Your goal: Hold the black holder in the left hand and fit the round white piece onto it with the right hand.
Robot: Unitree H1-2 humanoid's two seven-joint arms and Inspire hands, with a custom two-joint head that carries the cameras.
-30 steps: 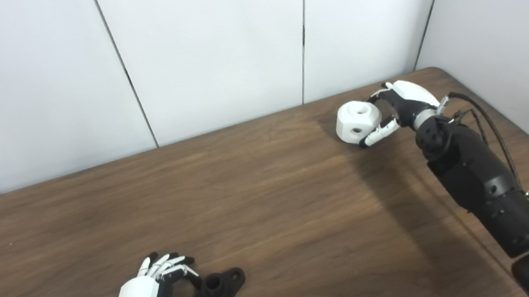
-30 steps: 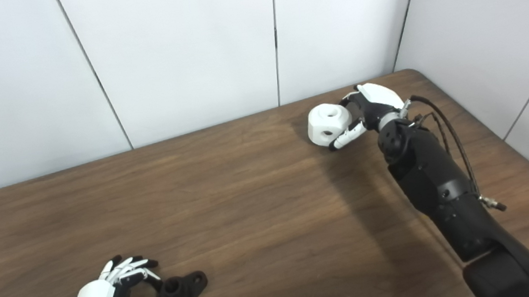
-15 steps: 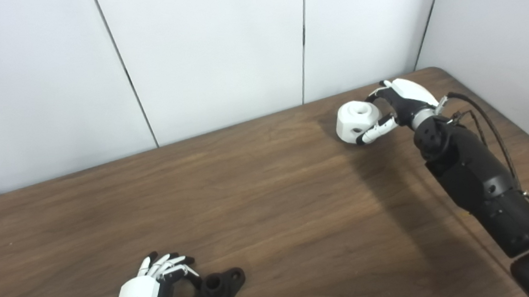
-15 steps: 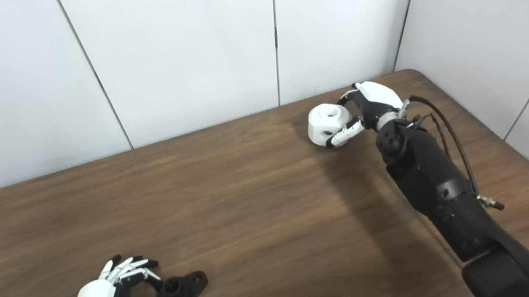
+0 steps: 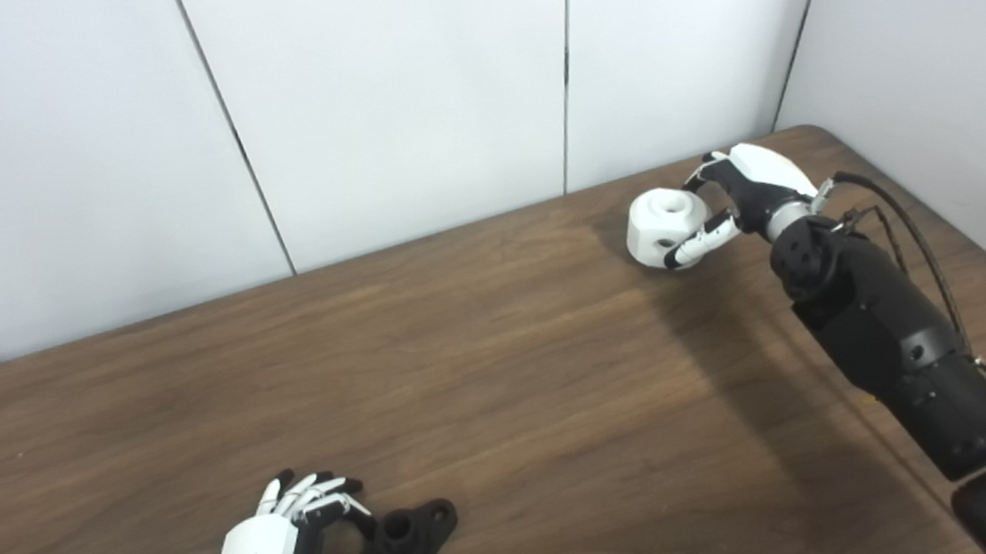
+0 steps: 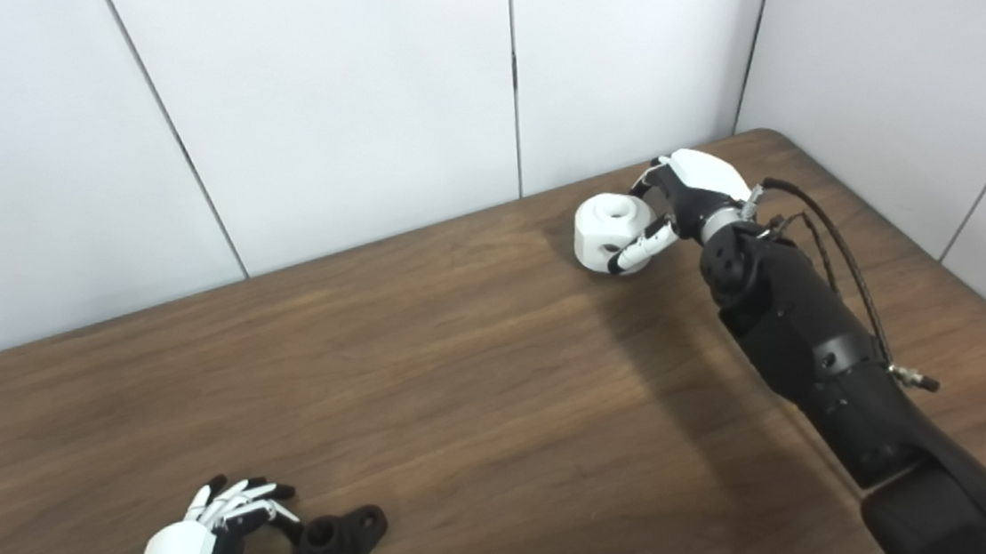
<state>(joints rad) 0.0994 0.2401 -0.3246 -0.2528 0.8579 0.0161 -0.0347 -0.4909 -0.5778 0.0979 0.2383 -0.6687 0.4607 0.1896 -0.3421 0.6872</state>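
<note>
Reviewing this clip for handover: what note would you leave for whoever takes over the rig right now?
Left hand: at the near table edge, fingers curled around the black holder, which looks to rest on the table.
Right hand: at the far right corner, around the round white piece, not yet gripping it.
Done: black holder in hand.
Left: grip the white piece, bring the two together and fit it onto the holder.

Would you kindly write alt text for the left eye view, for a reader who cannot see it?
On a brown wooden table before white wall panels, the robot's right hand closes around a round white piece with a centre hole at the far right. At the near left edge, the left hand curls beside a black holder lying on the table.
</note>
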